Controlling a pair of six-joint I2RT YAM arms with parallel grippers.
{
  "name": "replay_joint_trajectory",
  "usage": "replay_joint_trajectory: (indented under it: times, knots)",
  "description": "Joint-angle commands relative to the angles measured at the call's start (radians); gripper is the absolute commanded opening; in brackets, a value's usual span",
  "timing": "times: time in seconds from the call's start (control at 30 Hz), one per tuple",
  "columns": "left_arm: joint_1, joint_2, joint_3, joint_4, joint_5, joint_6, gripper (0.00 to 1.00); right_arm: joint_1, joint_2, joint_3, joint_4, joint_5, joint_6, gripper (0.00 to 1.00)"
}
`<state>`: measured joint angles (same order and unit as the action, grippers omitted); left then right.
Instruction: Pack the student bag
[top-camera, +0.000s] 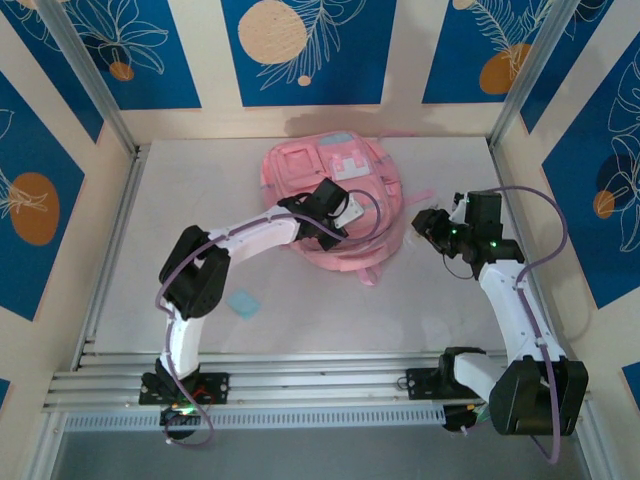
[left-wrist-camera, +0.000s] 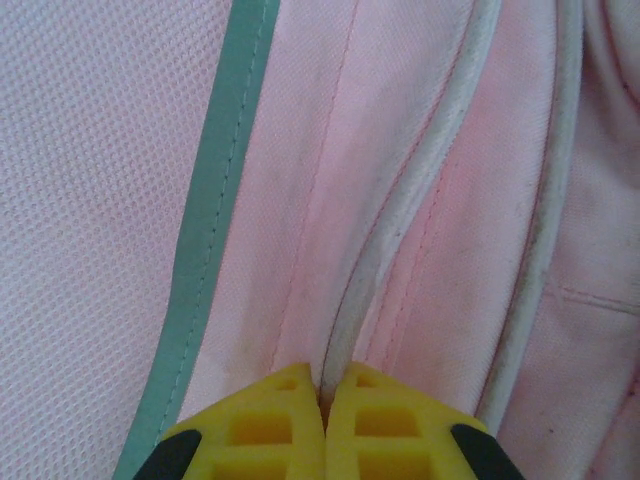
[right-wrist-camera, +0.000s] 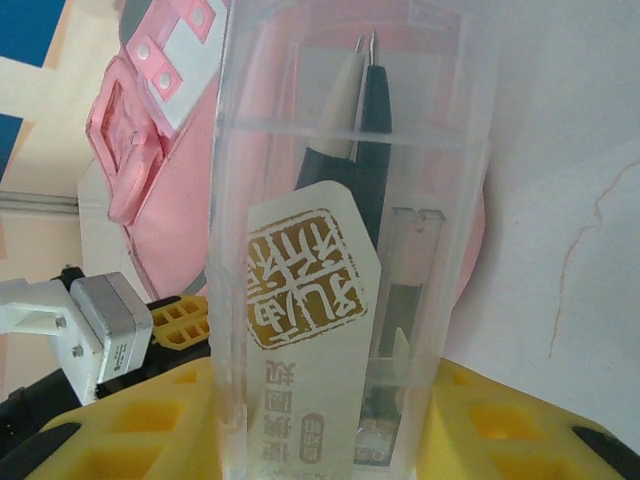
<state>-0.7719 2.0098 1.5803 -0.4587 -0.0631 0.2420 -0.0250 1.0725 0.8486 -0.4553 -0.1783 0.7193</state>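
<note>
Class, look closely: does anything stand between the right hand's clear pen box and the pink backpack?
Nothing visible does: the clear pen box in the right hand hangs just beside the student bag. The left hand pinches the bag's white piping, off to one side.

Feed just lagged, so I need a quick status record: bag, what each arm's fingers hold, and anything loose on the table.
bag: pink, lying at the back middle of the table
left fingers: shut, pinching the bag's white piping
right fingers: clamped on a clear case with pen-like tools inside, off the bag's right side
loose: small blue piece on the table by the left arm
packing: case not yet in the bag
</note>
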Motion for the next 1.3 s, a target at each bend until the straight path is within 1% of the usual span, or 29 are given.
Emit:
replay_joint_trajectory:
  times: [0.0, 0.13, 0.23, 0.4, 0.6, 0.7, 0.8, 0.87, 0.93, 1.0, 1.03, 1.07, 1.1, 1.23, 1.27]
  knots:
    - [0.02, -0.102, 0.05, -0.023, 0.078, -0.086, 0.0, 0.038, 0.026, -0.013, 0.046, -0.034, 0.031, 0.38]
    - [0.062, -0.123, 0.104, -0.033, 0.143, -0.187, 0.0, 0.096, 0.077, -0.002, 0.087, -0.024, 0.058, 0.38]
    - [0.086, -0.131, 0.127, -0.026, 0.16, -0.247, 0.0, 0.147, 0.128, 0.012, 0.135, -0.023, 0.09, 0.38]
    - [0.089, -0.138, 0.15, 0.005, 0.174, -0.289, 0.0, 0.246, 0.257, 0.069, 0.245, 0.003, 0.166, 0.38]
    - [0.091, -0.126, 0.167, 0.023, 0.186, -0.335, 0.0, 0.339, 0.437, 0.145, 0.414, 0.03, 0.306, 0.38]
    - [0.091, -0.129, 0.157, 0.038, 0.191, -0.356, 0.0, 0.37, 0.505, 0.179, 0.46, 0.086, 0.359, 0.39]
    - [0.091, -0.135, 0.146, 0.057, 0.204, -0.373, 0.0, 0.374, 0.568, 0.19, 0.555, 0.062, 0.433, 0.48]
    - [0.091, -0.137, 0.143, 0.06, 0.204, -0.375, 0.0, 0.378, 0.59, 0.187, 0.613, 0.049, 0.459, 0.61]
    - [0.091, -0.141, 0.137, 0.058, 0.203, -0.374, 0.0, 0.382, 0.596, 0.197, 0.601, 0.054, 0.448, 0.76]
    - [0.094, -0.147, 0.131, 0.061, 0.204, -0.372, 0.0, 0.386, 0.594, 0.191, 0.579, 0.066, 0.431, 0.81]
    - [0.093, -0.151, 0.128, 0.067, 0.205, -0.374, 0.0, 0.388, 0.59, 0.181, 0.584, 0.07, 0.428, 0.82]
    - [0.093, -0.153, 0.126, 0.069, 0.209, -0.375, 0.0, 0.391, 0.588, 0.169, 0.593, 0.075, 0.429, 0.8]
    - [0.094, -0.154, 0.127, 0.071, 0.214, -0.378, 0.0, 0.395, 0.588, 0.158, 0.61, 0.08, 0.433, 0.74]
    - [0.093, -0.156, 0.132, 0.07, 0.244, -0.389, 0.0, 0.411, 0.632, 0.168, 0.659, 0.096, 0.424, 0.42]
    - [0.094, -0.157, 0.13, 0.069, 0.25, -0.391, 0.0, 0.415, 0.649, 0.182, 0.663, 0.098, 0.418, 0.38]
